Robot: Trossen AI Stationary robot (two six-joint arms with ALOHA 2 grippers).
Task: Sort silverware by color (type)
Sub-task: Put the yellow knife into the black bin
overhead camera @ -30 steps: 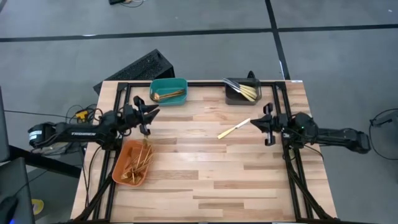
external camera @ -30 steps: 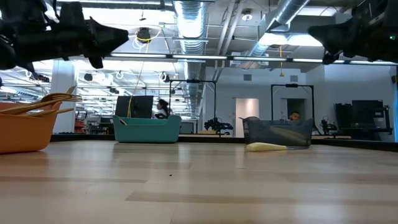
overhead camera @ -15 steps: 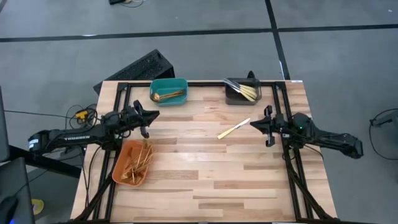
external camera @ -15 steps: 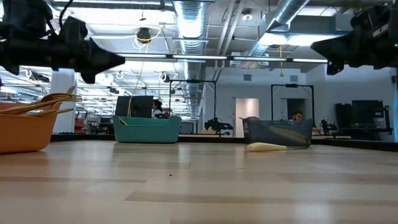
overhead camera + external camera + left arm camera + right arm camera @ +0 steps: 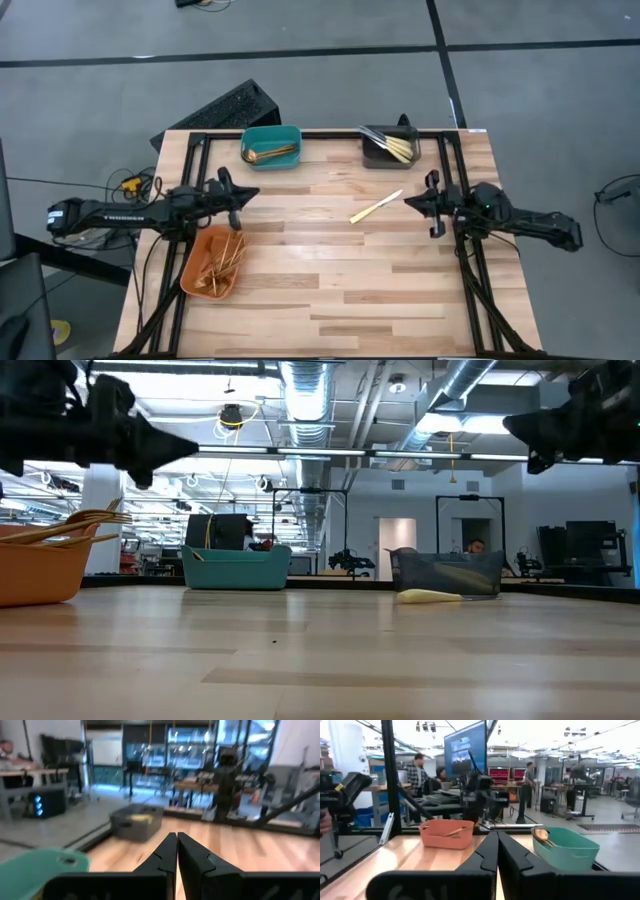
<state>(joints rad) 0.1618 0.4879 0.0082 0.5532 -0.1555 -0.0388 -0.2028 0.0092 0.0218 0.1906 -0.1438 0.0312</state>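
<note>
I see one knife (image 5: 376,207) loose on the table (image 5: 330,280); beside it, both the left gripper (image 5: 244,193) and right gripper (image 5: 408,200) hang pinched together, empty.

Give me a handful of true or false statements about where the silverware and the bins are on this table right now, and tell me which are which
1. One knife lies loose on the table, outside every bin. True.
2. The orange bin is empty. False: it holds a bundle of gold pieces.
3. The teal bin and the grey bin both sit along the far edge. True.
4. The left gripper holds a fork. False: its fingers are shut on nothing, above the table beside the orange bin.
5. The right gripper is touching the loose knife. False: it hangs in the air to the knife's right, fingers shut and empty.
</note>
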